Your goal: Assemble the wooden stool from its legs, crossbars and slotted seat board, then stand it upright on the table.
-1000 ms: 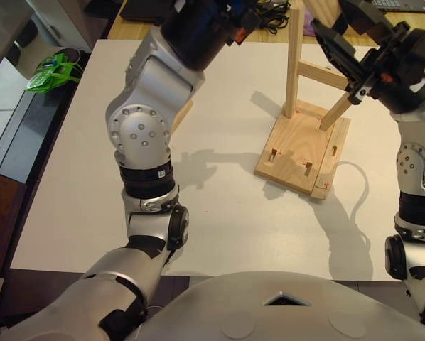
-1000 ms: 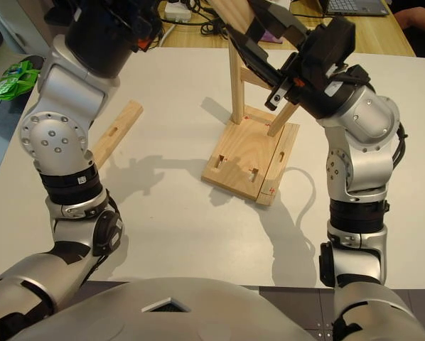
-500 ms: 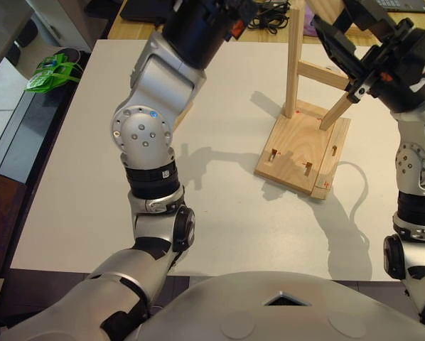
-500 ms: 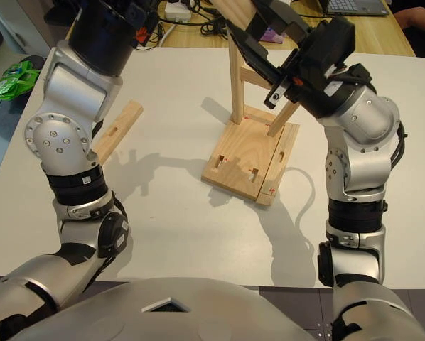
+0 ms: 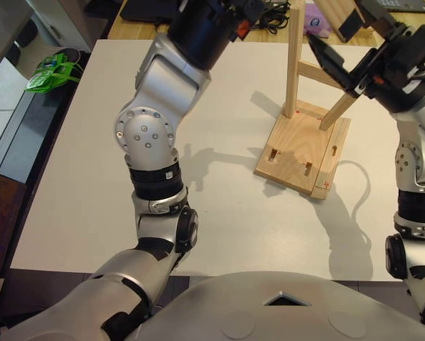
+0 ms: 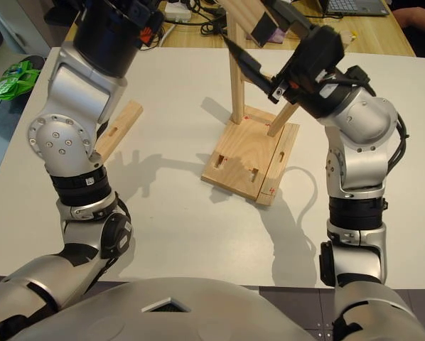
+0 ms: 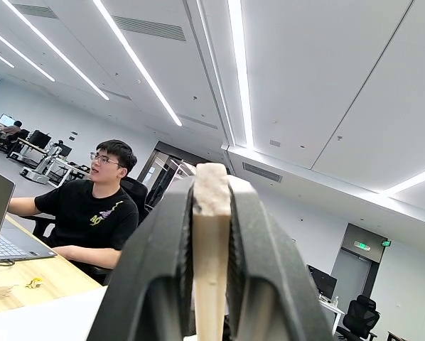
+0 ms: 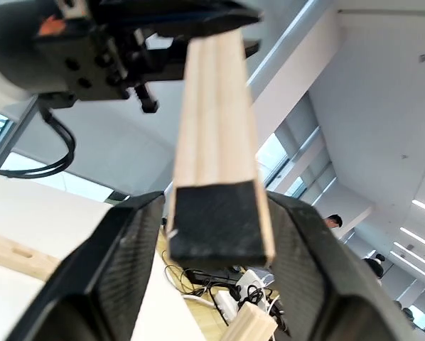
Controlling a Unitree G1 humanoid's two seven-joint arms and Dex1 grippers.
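Note:
The slotted seat board (image 5: pixel 291 153) lies flat on the white table (image 5: pixel 219 213). One leg (image 5: pixel 292 57) stands upright in it. A second leg (image 5: pixel 335 111) leans beside it, and a crossbar (image 5: pixel 320 72) joins the two. High above the board a loose wooden leg (image 6: pixel 244 11) hangs in the air. My left gripper (image 7: pixel 211 186) is shut on that leg's far end (image 8: pixel 216 64). My right gripper (image 8: pixel 218 206) is open, one finger on each side of the leg's near end. Another slotted wooden piece (image 6: pixel 116 131) lies on the table beside my left arm.
The shadow of a thin cable (image 5: pixel 354 170) loops on the table right of the seat board. A desk (image 6: pixel 198 25) with cables and a laptop stands behind the table. A green bag (image 5: pixel 49 71) lies on the floor beyond the table's left edge.
My right gripper's fingers have spread, and the raised leg's near end now shows between them. My left arm has shifted slightly to the right. The seat board and its legs have not moved.

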